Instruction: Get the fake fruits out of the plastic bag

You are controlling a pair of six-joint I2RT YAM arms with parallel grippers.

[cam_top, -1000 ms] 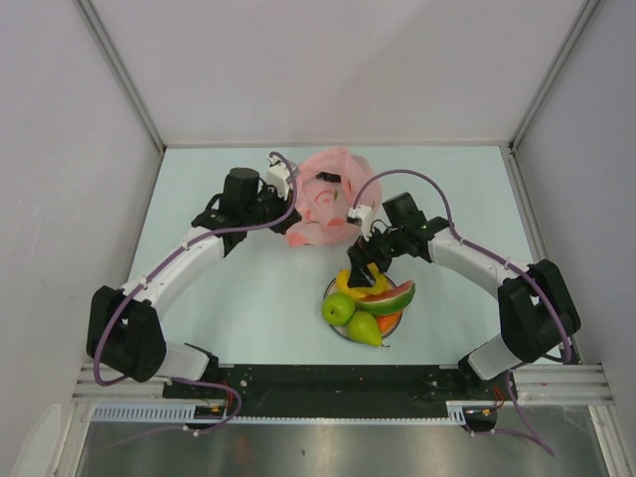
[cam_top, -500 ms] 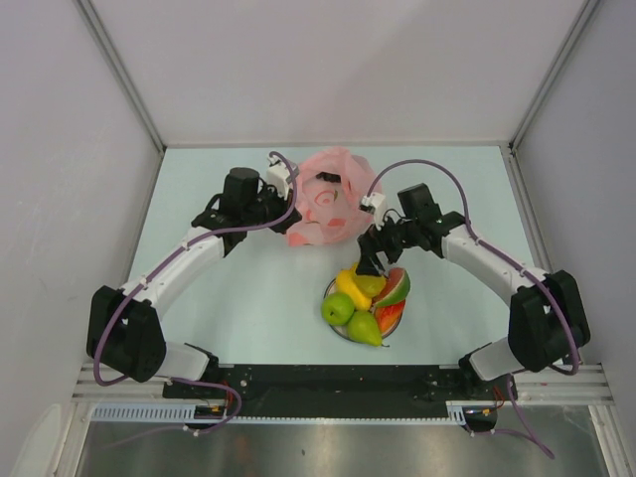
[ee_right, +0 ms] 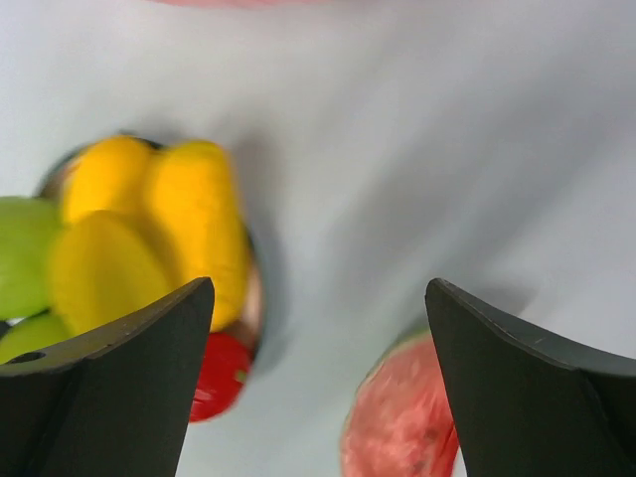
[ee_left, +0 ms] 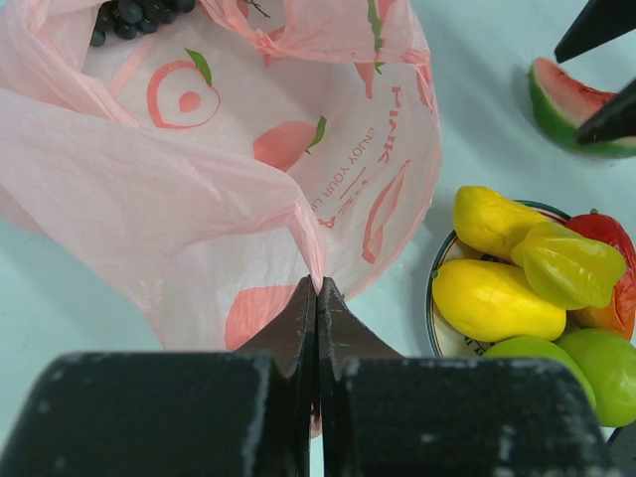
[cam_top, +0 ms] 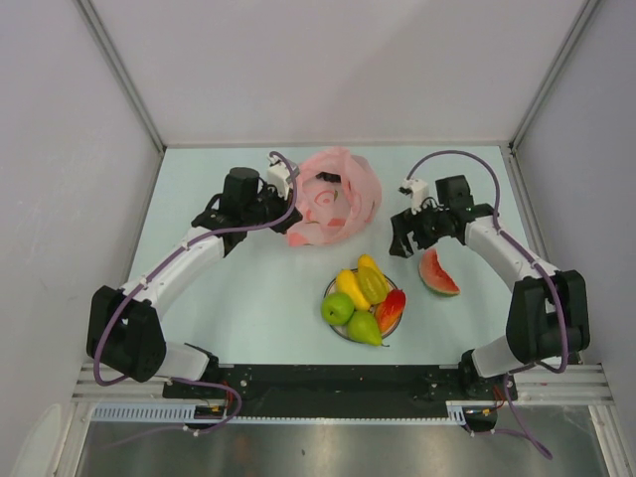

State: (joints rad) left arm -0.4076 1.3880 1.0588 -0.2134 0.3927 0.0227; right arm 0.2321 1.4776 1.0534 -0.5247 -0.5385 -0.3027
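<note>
Left end effector [ee_left: 317,290] clenched on translucent pink plastic bag [ee_left: 199,199], right end effector [ee_right: 318,284] spread empty, near red watermelon slice [cam_top: 435,273] on bench [cam_top: 248,298]

Pink plastic bag [cam_top: 333,204], grapes [ee_left: 139,14] inside, watermelon slice [cam_top: 436,273] alone, other fruits [cam_top: 358,296] heaped together

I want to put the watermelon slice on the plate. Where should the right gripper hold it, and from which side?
Probably from above: the watermelon slice seems to lie flat on the table, red face up. Put one finger on the curved green rind and the other on the straight edge, about mid-length. The right gripper is open beside it.
</note>
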